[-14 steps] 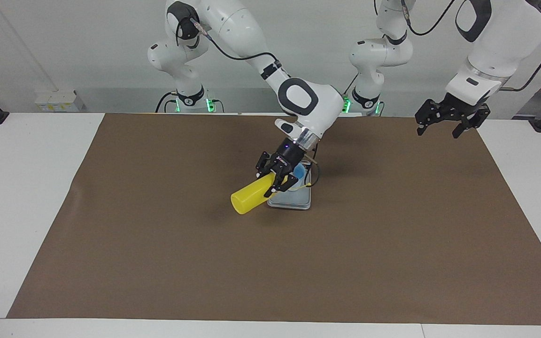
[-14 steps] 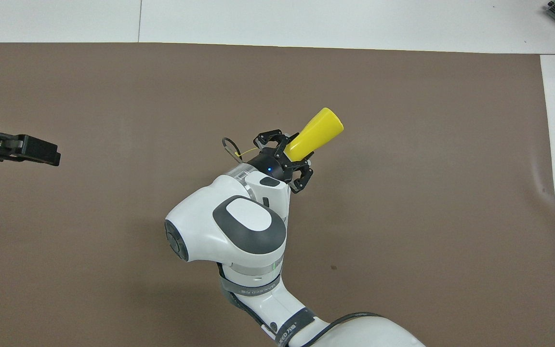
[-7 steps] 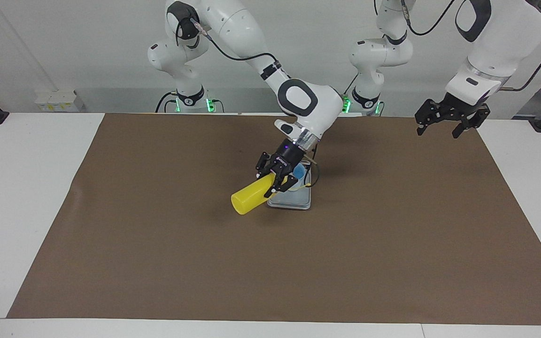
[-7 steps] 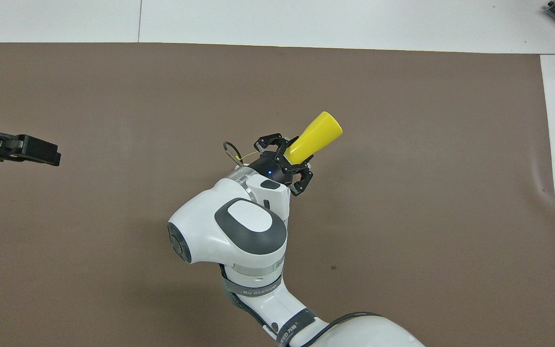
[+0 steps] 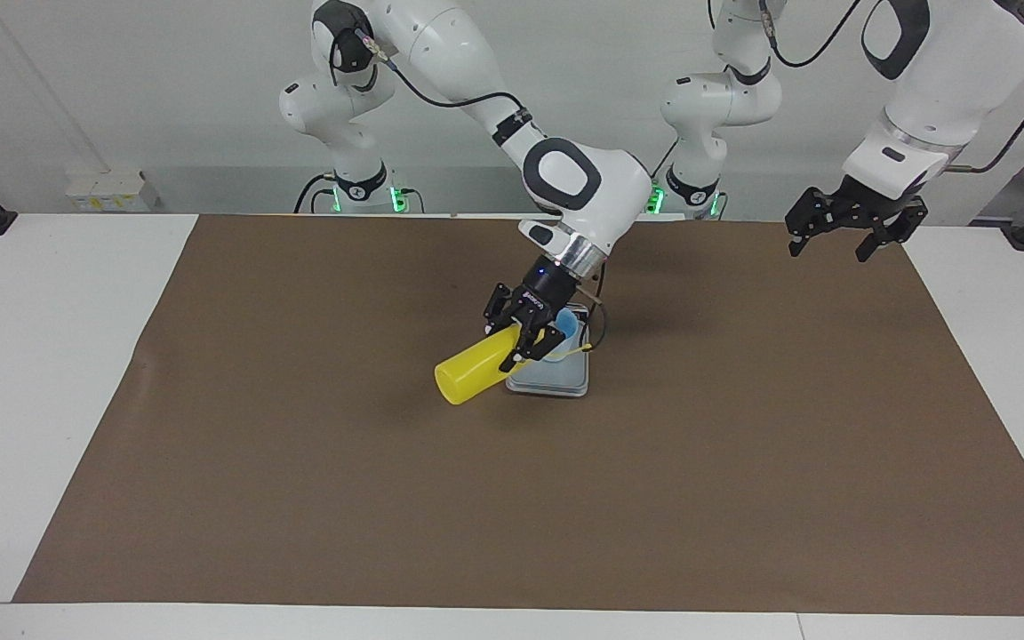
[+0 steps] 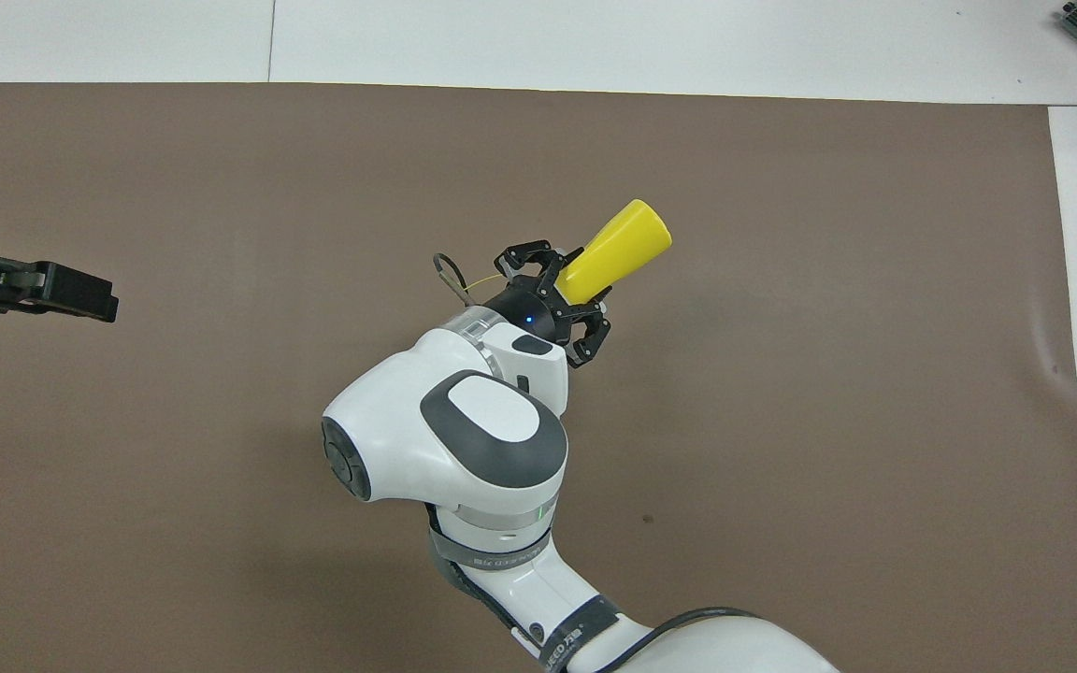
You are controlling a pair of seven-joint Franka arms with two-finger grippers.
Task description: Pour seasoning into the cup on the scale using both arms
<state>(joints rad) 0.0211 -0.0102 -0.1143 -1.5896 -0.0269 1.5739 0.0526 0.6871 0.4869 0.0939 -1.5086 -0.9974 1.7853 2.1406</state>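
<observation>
The right tool [image 5: 525,342], gripping the tilted bright yellow plastic squeeze bottle [image 5: 468,372], is lifting slightly, ending pouring; the left tool [image 5: 841,229] is waiting open.

- The two white, rounded jointed robot arms [image 5: 441,44] carried dark grey oval joint panels.
- Black cables looped along their links.
- Green lights glowed at the bases.
- Black two-finger grippers had skeletal link frames.
</observation>
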